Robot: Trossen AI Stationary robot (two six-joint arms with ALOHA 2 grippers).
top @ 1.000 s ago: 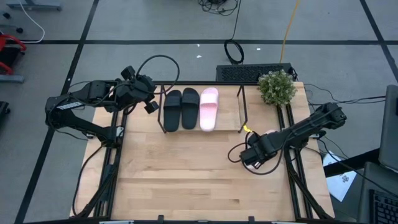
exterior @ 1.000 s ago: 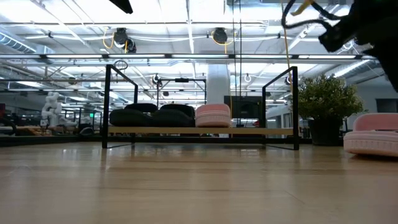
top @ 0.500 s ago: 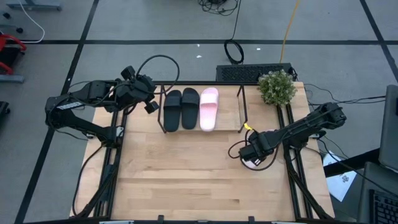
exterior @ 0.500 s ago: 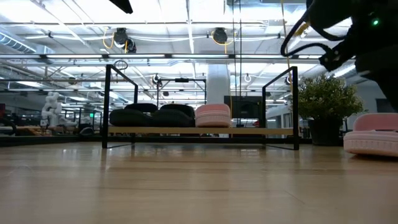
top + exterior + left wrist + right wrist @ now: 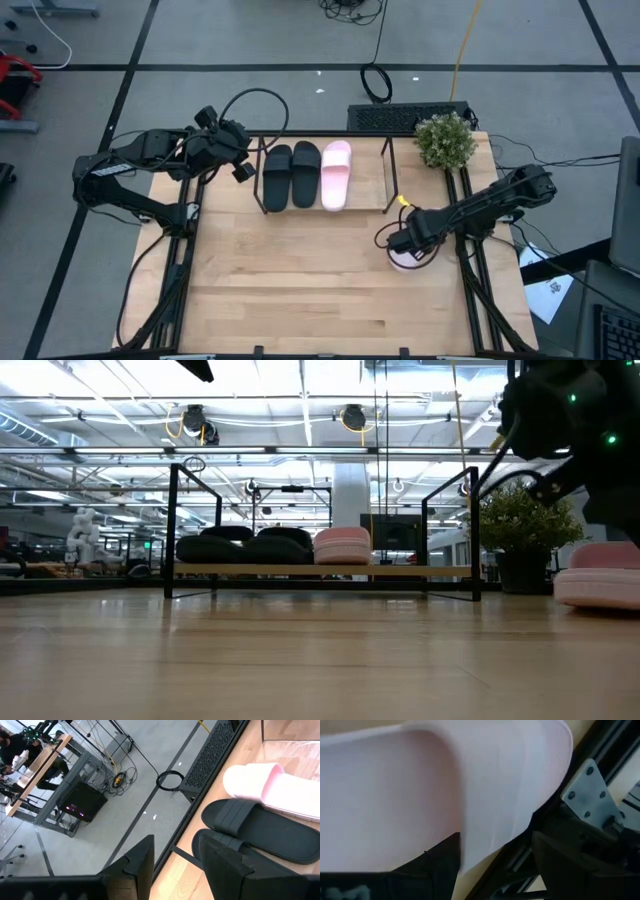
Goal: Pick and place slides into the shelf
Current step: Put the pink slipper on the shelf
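So my right gripper [image 5: 406, 250] is down near the right edge of the tabletop [image 5: 300, 290], sitting right over the last pink slide [image 5: 598, 573]. From above you can only catch a sliver of pale pink poking out under it. The right wrist view is basically wall-to-wall pink strap, with one dark finger [image 5: 420, 870] on each side of it, so the jaws are spread wide around the strap and haven't clamped onto it; the slide is flat on the wood. The shelf [image 5: 390, 175] sits along the far edge of the tabletop, and it's already got three on the board: two black slides [image 5: 291, 175] side by side at the left end, and the other pink slide [image 5: 336, 174] touching the second black one. The right-hand part of the board is bare wood. There's a little potted plant [image 5: 445, 140] at the far right corner, just beyond the shelf's right end. My left gripper [image 5: 238, 150] is hanging by the far left corner, just off the left end of the shelf, partly open with nothing in it; its wrist camera looks across the black pair toward the pink one. Low view lines up with all that: the three on the shelf, the loose pink one off to the right with my arm over it.
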